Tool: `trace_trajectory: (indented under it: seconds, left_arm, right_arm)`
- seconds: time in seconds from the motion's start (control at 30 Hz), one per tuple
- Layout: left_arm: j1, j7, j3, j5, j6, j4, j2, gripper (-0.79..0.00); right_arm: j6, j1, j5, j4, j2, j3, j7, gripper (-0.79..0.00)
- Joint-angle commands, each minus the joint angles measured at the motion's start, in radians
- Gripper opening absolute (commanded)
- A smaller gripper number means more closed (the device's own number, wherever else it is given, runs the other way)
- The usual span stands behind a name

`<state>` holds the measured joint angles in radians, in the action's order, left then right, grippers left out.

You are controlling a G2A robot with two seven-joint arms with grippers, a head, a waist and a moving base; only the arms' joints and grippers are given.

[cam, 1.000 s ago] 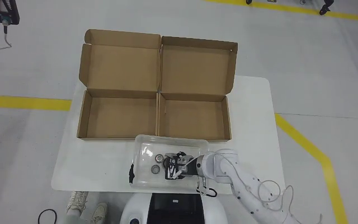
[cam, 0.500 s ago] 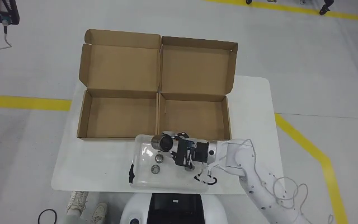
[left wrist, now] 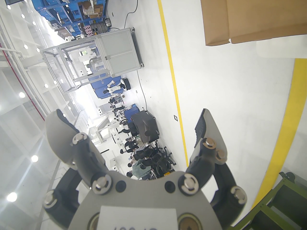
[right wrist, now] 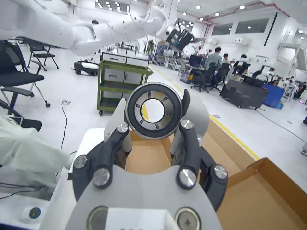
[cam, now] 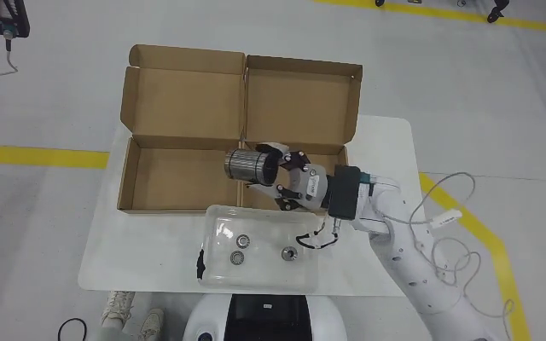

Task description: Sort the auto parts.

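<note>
My right gripper is shut on a metal cylindrical bearing sleeve, held level in the air above the seam between the two open cardboard boxes. In the right wrist view the sleeve faces the camera end-on, clamped between the fingers of my right gripper. A clear plastic tray at the table's front holds two small round bearings and a third part. My left gripper is open and holds nothing, raised high off to the side.
The left box and the right box stand side by side behind the tray, lids folded back. The white table has bare room at its right side. A cable hangs from the right arm near the tray.
My right gripper has lifted the sleeve out of the tray and carried it back and up over the boxes. The tray's small parts have stayed put.
</note>
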<state>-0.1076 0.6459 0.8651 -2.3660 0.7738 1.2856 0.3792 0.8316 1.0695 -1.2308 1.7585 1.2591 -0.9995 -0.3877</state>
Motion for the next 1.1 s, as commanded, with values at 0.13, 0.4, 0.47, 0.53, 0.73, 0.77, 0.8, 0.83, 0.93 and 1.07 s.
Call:
trace_trajectory:
  seconds: [0.13, 0.4, 0.47, 0.53, 0.73, 0.77, 0.8, 0.83, 0.93, 1.07]
  left_arm:
    - [0.0, 0.0, 0.0, 0.0, 0.0, 0.0, 0.0, 0.0]
    - [0.0, 0.0, 0.0, 0.0, 0.0, 0.0, 0.0, 0.0]
    - [0.0, 0.0, 0.0, 0.0, 0.0, 0.0, 0.0, 0.0]
    - [0.0, 0.0, 0.0, 0.0, 0.0, 0.0, 0.0, 0.0]
    - [0.0, 0.0, 0.0, 0.0, 0.0, 0.0, 0.0, 0.0]
    - [0.0, 0.0, 0.0, 0.0, 0.0, 0.0, 0.0, 0.0]
    - [0.0, 0.0, 0.0, 0.0, 0.0, 0.0, 0.0, 0.0]
    - [0.0, 0.0, 0.0, 0.0, 0.0, 0.0, 0.0, 0.0]
    - [0.0, 0.0, 0.0, 0.0, 0.0, 0.0, 0.0, 0.0]
    - [0.0, 0.0, 0.0, 0.0, 0.0, 0.0, 0.0, 0.0]
  right_arm:
    - [-0.027, 0.024, -0.079, -0.008, 0.003, 0.005, -0.18, -0.785]
    - [-0.066, 0.052, -0.168, 0.015, 0.0, -0.007, -0.307, -0.785]
    - [-0.069, 0.059, -0.178, 0.016, -0.001, -0.009, -0.33, -0.785]
    - [-0.076, 0.07, -0.186, 0.018, -0.003, -0.019, -0.361, -0.785]
    - [-0.075, 0.102, -0.197, -0.001, -0.013, -0.06, -0.424, -0.785]
    - [-0.078, 0.105, -0.201, -0.003, -0.014, -0.064, -0.422, -0.785]
    - [-0.084, 0.108, -0.205, -0.004, -0.015, -0.069, -0.415, -0.785]
    - [-0.091, 0.113, -0.208, -0.004, -0.016, -0.072, -0.402, -0.785]
    - [-0.097, 0.122, -0.197, -0.005, -0.018, -0.079, -0.376, -0.785]
    - [-0.107, 0.121, -0.175, -0.027, -0.018, -0.081, -0.301, -0.785]
